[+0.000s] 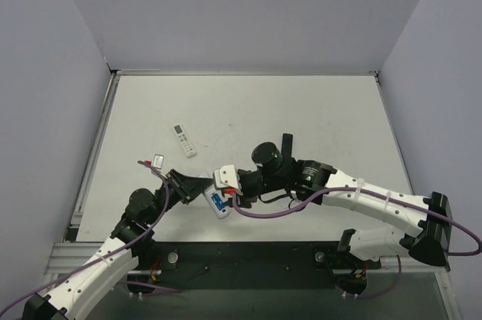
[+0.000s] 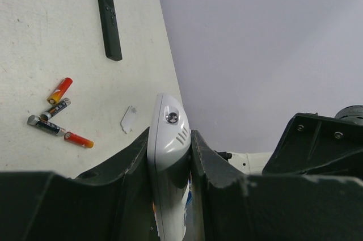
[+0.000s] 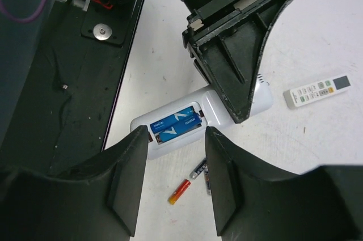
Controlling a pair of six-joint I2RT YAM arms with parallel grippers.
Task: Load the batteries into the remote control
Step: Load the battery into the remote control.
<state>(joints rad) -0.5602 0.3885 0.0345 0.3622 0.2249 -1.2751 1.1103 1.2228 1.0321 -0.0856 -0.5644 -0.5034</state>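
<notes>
The white remote control is held back-up above the table, also seen in the top view. Two blue batteries lie side by side in its open recess; they show as a blue spot in the top view. My left gripper is shut on the remote, clamping its sides near one end; its dark fingers show in the right wrist view. My right gripper is open and empty, hovering just above the battery recess, also seen in the top view.
A second white remote lies face-up farther back. A slim black remote lies to the right. Red cells and dark grey cells lie loose beside a small white cover. The black base plate borders the table.
</notes>
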